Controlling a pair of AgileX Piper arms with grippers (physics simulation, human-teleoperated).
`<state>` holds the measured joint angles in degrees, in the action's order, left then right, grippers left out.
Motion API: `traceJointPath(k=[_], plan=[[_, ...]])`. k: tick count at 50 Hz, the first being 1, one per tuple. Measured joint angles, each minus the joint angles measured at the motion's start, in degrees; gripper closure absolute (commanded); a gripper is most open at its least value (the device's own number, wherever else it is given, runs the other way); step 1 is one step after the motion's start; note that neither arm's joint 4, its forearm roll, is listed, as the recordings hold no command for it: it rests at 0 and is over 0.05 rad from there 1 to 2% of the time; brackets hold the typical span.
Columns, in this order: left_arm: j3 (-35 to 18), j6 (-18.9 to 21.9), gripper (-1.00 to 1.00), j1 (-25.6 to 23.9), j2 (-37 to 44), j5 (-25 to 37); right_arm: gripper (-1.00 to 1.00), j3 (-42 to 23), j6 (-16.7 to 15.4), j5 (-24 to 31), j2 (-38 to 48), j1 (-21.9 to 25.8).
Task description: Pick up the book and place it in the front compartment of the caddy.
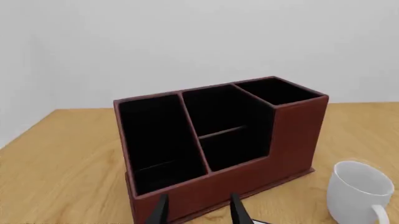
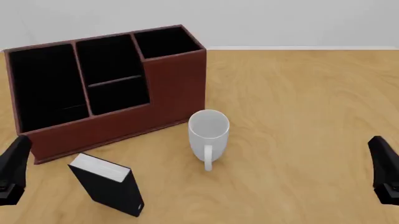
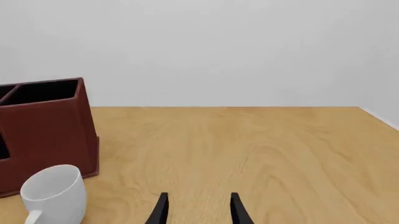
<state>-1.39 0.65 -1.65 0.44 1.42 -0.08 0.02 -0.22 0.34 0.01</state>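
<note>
Pick-up not yet begun: book point(image 2: 107, 185) stands untouched before caddy point(image 2: 174, 88); both grippers, left point(image 1: 198, 209) and right point(image 3: 197, 209), gape empty; left must reach it.

I see a light wooden table point(image 2: 299, 93) against a plain pale wall point(image 2: 281, 21); lighting looks even, maybe diffuse.

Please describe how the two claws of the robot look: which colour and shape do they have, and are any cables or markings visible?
Both claws are plain matte black. In the front view, the left claw and the right claw appear as dark, angular, tapering bodies at the picture's edges. Each wrist view shows two slim, pointed black fingers with a gap between. No cables or markings are visible.
</note>
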Motion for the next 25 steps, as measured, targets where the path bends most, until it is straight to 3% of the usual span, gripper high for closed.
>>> traceJointPath(k=[16, 25], plan=[[1.0, -1.06, -1.0, -0.85, 0.96, -2.73, -1.0, -0.5, 0.11, 0.7, -0.16, -0.02], [0.85, -0.71, -1.0, -2.32, 5.76, -8.34, -1.0, -0.97, 0.16, 1.21, -0.17, -0.02]])
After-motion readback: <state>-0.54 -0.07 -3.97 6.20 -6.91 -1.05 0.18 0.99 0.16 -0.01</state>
